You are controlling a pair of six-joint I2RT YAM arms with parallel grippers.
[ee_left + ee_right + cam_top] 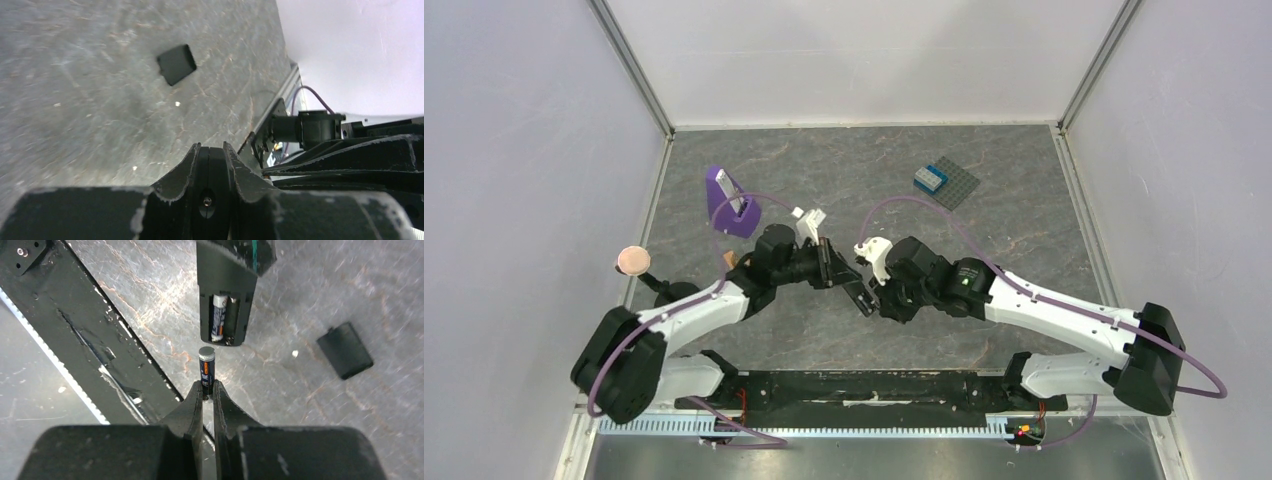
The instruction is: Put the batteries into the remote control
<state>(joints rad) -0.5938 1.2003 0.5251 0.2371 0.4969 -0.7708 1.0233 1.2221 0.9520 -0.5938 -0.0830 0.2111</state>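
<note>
The black remote control hangs over the table with its back open, and one battery lies in the left slot of its compartment. My left gripper is shut on the remote control's body, seen edge-on between the jaws. My right gripper is shut on the lower end of a second battery, dark with an orange band and a silvery tip. That tip points at the compartment's open end, a short gap below it. In the top view both grippers meet at the remote control.
The black battery cover lies flat on the table to the right of the remote; it also shows in the left wrist view. A purple stand is at the back left. A grey baseplate with a blue brick is at the back right.
</note>
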